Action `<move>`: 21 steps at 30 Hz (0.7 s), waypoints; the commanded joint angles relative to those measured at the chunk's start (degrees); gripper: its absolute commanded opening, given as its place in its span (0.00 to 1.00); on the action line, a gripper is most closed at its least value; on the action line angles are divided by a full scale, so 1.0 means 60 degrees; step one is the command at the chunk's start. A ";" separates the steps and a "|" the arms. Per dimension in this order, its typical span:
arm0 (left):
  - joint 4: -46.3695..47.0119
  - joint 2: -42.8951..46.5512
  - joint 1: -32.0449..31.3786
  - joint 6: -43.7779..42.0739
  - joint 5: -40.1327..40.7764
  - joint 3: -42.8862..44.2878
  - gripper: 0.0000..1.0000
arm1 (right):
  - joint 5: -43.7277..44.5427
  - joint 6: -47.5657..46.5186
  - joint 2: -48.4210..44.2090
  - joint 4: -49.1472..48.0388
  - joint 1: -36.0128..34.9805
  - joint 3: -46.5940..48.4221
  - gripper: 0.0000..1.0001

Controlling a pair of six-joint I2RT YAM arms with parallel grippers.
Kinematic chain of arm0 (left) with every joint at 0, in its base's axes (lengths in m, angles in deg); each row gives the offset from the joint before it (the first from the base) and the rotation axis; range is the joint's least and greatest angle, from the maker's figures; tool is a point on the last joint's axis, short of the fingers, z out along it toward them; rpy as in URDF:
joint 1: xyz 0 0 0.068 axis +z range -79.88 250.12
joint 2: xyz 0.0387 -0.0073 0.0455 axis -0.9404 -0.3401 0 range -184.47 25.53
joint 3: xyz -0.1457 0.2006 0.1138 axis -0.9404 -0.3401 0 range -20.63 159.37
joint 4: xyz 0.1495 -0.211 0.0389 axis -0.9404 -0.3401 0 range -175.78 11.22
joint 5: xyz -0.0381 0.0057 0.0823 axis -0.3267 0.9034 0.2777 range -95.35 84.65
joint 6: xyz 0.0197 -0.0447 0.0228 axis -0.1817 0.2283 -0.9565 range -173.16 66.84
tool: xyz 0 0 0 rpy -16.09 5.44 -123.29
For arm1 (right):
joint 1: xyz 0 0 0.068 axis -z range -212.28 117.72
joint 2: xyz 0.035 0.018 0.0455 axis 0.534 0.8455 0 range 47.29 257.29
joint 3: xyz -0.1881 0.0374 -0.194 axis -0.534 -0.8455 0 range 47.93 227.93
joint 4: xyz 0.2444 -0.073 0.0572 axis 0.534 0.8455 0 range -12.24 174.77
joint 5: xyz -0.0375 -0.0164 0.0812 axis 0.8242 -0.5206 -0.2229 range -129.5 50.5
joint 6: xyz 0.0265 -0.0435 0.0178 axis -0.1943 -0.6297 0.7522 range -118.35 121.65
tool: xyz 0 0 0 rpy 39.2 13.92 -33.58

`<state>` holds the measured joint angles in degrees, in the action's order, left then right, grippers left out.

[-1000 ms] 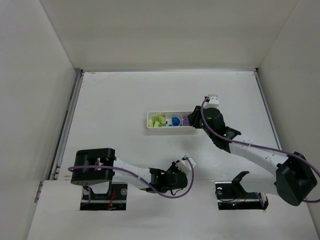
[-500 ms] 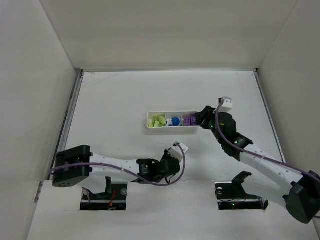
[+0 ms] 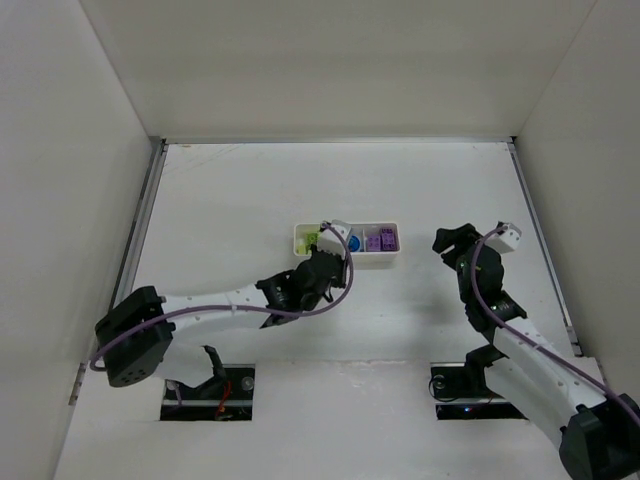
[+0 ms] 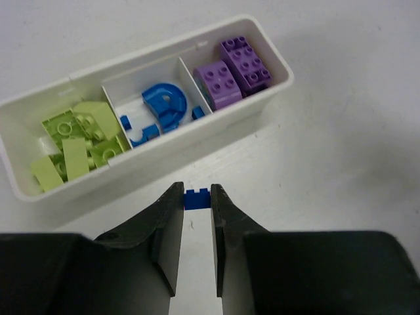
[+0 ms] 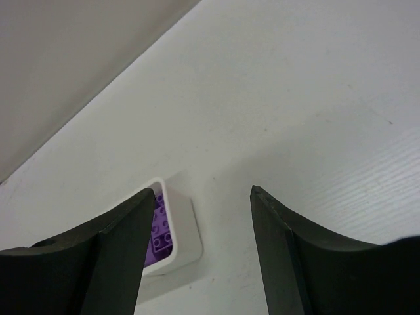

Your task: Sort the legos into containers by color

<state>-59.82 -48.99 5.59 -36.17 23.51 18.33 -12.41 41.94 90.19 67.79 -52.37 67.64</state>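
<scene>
The long white tray [image 4: 167, 154] [image 3: 389, 259] holds lime green bricks [image 4: 72, 141] in its left compartment, a round blue piece [image 4: 164, 105] with tiny blue bits in the middle, and purple bricks [image 4: 233, 69] [image 3: 378, 240] [image 5: 157, 233] on the right. My left gripper [image 4: 196, 199] [image 3: 318, 262] is shut on a tiny blue brick [image 4: 196, 198] and holds it just in front of the tray's near wall. My right gripper [image 5: 203, 197] [image 3: 450, 240] is open and empty, off to the right of the tray.
White walls enclose the table on the left, back and right. A metal rail [image 3: 140, 235] runs along the left edge. The two arm bases [image 3: 210, 385] sit at the near edge.
My left arm has swung from the near edge up to the tray, the tiny blue brick now showing in its jaws. My right gripper has pulled back from the tray's right end, to the right.
</scene>
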 commanded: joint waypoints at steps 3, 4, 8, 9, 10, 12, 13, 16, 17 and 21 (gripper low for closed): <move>0.1116 -0.0864 0.1181 -0.0225 -0.1030 0.1123 0.15 | -0.0046 0.0770 0.0029 -0.0973 0.0281 -0.0237 0.67; 0.1219 -0.1040 0.1357 -0.0225 -0.1205 0.1240 0.16 | -0.0149 0.0741 0.0058 -0.1046 0.0281 -0.0252 0.67; 0.1132 -0.1802 0.1944 -0.0210 -0.1675 0.1855 0.18 | -0.0340 0.0770 0.0160 -0.1208 0.0310 -0.0296 0.67; 0.1117 -0.1948 0.2017 -0.0210 -0.1705 0.1943 0.19 | -0.0369 0.0784 0.0175 -0.1237 0.0310 -0.0296 0.67; 0.1132 -0.2080 0.2061 -0.0210 -0.1676 0.2017 0.20 | -0.0428 0.0784 0.0190 -0.1252 0.0281 -0.0296 0.67; 0.1146 -0.2315 0.2135 -0.0181 -0.1690 0.2134 0.25 | -0.0487 0.0755 0.0204 -0.1296 0.0252 -0.0281 0.67; 0.1132 -0.2418 0.2150 -0.0181 -0.1661 0.2207 0.29 | -0.0487 0.0741 0.0233 -0.1340 0.0252 -0.0296 0.67; 0.1117 -0.2492 0.2150 -0.0225 -0.1646 0.2281 0.41 | -0.0574 0.0799 0.0380 -0.1428 0.0281 -0.0310 0.67; 0.1117 -0.2448 0.2150 -0.0225 -0.1646 0.2281 0.46 | -0.0618 0.0770 0.0395 -0.1428 0.0281 -0.0296 0.67; 0.1030 -0.2039 0.2223 -0.0181 -0.1413 0.2208 0.69 | -0.0545 0.0799 0.0409 -0.1442 0.0310 -0.0325 0.67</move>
<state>-55.23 -64.55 18.44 -36.93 14.16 29.50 -15.34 46.18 92.72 63.07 -51.00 65.80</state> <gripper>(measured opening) 0.658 0.668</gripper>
